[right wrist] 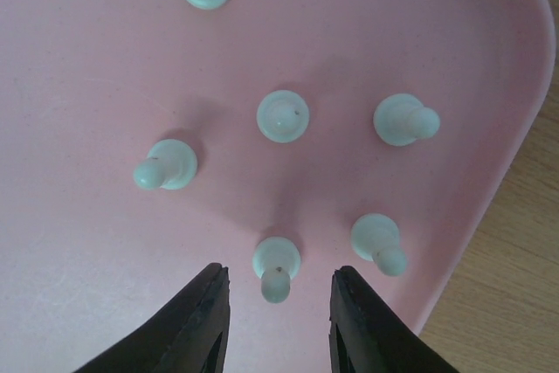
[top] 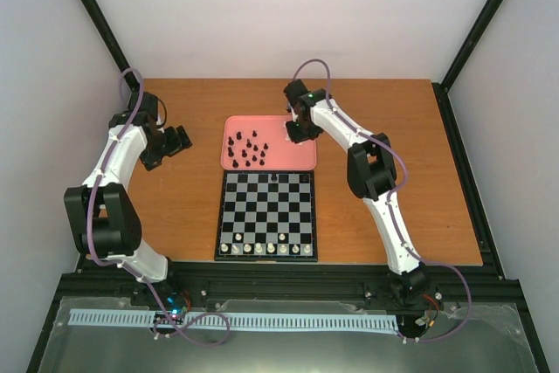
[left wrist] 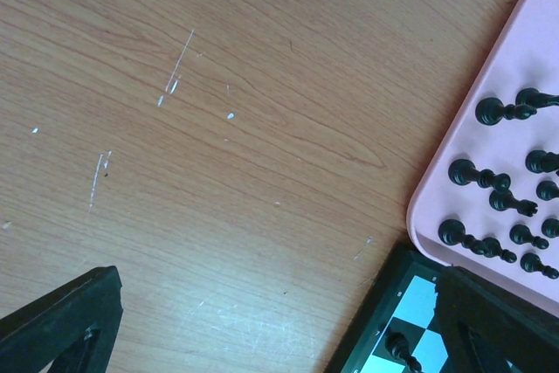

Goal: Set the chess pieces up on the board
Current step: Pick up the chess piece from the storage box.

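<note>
1. Right gripper (right wrist: 279,275) over the pink rounded plastic tray (right wrist: 87,85), jaws apart, straddling one small cream-white chess pawn (right wrist: 277,270); nothing clamped yet. Judged step: closing on that pawn. Risk of pinching only the rounded head, squirting it out or tipping it.
2. Second cream pawn (right wrist: 380,244) near, at 2 o'clock of the target, just beside the right-hand finger (right wrist: 362,321). Likely to be nudged over on any drift that way during closing or lifting.
3. Flat black-and-pale checked chessboard (top: 266,216) at 6 o'clock of the tray, just beside it. Row of cream pieces (top: 272,249) along its 6 o'clock edge, black pieces (top: 274,178) at its 12 o'clock end. Danger of toppling either during a low carry across, or on setting down next to the row.
4. Cluster of small black chess figurines (top: 247,150) on the tray's 9 o'clock half: well apart from the right gripper, so little threat there.
5. Left gripper (left wrist: 279,290) with fingers wide apart, empty, above bare brown wooden table (left wrist: 218,128) at 9 o'clock of the tray. Possible arm clash only if sent to the board together with the right.
</note>
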You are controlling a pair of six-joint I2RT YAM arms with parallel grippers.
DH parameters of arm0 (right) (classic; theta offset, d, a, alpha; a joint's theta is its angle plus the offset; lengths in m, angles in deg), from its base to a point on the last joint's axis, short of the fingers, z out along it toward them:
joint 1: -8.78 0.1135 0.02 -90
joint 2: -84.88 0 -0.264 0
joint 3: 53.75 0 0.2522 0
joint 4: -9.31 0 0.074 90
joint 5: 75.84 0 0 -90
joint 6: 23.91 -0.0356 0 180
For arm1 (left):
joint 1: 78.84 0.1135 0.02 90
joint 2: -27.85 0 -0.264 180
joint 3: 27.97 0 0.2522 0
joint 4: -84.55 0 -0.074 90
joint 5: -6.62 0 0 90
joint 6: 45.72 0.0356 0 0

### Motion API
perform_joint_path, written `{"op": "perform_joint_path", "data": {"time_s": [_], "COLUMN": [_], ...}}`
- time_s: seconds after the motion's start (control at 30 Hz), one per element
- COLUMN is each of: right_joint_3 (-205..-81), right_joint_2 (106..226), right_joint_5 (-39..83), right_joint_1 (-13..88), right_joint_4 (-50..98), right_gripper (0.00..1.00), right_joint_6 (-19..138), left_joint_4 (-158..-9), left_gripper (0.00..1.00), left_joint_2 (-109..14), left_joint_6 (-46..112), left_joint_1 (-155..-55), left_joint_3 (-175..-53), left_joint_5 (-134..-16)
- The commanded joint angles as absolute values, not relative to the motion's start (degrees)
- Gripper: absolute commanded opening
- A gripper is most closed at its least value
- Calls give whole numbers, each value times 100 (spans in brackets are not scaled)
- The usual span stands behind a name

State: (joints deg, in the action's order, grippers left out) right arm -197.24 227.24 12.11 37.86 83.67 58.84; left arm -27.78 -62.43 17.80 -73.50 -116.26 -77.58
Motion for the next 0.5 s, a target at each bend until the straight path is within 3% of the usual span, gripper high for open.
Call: {"op": "perform_joint_path", "data": {"time_s": [0.0, 0.23, 0.47], "right_joint_3": [-19862, -19872, -19953], "right_joint_2": [22852, 22927, 23039], "right_joint_5": [1314, 1415, 1467], "right_joint_1": [3710, 3683, 3639], "right_joint_4": [8377, 8354, 8339], "right_gripper": [33, 32, 25], "right_joint_6": [5941, 5961, 5931], "left_joint_4": [-2716, -2715, -2727], "left_gripper": [100, 100, 100], "left_joint_2": [-6293, -6330, -6389], "left_joint_6": [1913, 1905, 1900], "left_joint_1": [-7383, -7383, -7387], "left_joint_3": [-11866, -11877, -11906], "left_joint_5": [-7736, -7787, -7782]}}
